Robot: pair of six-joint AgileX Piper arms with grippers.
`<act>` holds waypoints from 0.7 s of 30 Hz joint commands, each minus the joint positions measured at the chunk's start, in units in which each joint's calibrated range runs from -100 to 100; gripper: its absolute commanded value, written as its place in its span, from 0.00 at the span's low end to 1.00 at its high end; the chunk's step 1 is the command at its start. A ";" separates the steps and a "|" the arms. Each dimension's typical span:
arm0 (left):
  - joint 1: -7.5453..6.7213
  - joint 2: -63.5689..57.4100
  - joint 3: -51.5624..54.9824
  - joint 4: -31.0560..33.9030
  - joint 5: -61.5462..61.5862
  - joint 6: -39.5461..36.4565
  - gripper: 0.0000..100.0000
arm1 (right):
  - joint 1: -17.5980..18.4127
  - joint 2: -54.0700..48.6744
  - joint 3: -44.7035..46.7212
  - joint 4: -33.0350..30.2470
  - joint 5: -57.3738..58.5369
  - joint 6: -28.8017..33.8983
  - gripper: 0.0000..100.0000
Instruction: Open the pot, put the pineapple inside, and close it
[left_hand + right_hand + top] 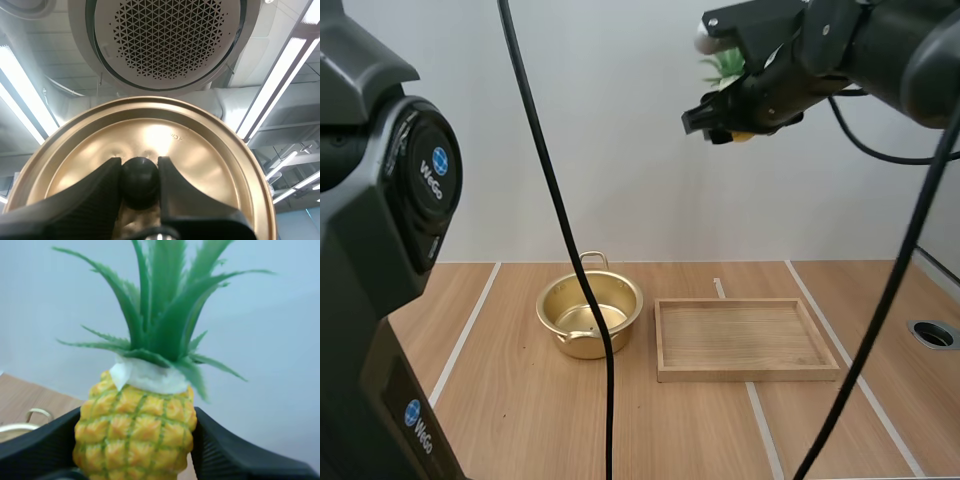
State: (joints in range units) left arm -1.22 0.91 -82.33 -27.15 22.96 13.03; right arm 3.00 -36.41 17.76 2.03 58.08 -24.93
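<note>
aloft, right jaws clamp pineapple (135, 430); left jaws hold lid (210, 150) by knob (140, 180); pot (582, 345) open; left arm (370, 230) marked "wego".

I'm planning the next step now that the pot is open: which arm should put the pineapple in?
Right. The right gripper holds the pineapple between its fingers, high above the table. The left gripper is shut on the lid by its knob, so it is busy.

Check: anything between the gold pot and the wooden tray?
Nothing. High view shows bare wooden table between round gold metal pot and rectangular wooden tray.
</note>
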 commanded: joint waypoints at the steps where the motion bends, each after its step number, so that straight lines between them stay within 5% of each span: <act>1: -0.05 -0.50 -0.23 -0.89 -0.24 0.23 0.00 | -1.83 -3.68 -0.43 -3.48 -6.95 4.73 0.00; 8: -0.05 -1.31 -0.23 -0.89 0.52 1.19 0.00 | -7.29 -11.48 -0.43 -4.11 -21.85 9.38 0.00; 16: -0.05 -3.23 -0.23 -0.89 0.52 1.19 0.00 | -7.73 -13.40 -0.43 -0.93 -22.78 9.02 0.00; 21: -0.05 -4.22 -0.23 -0.89 0.16 1.26 0.00 | -7.11 -7.26 -0.43 13.54 -21.64 -5.76 0.00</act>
State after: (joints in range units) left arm -1.22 -2.53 -82.33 -27.15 23.73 14.11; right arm -4.48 -46.15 17.66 8.46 36.07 -22.99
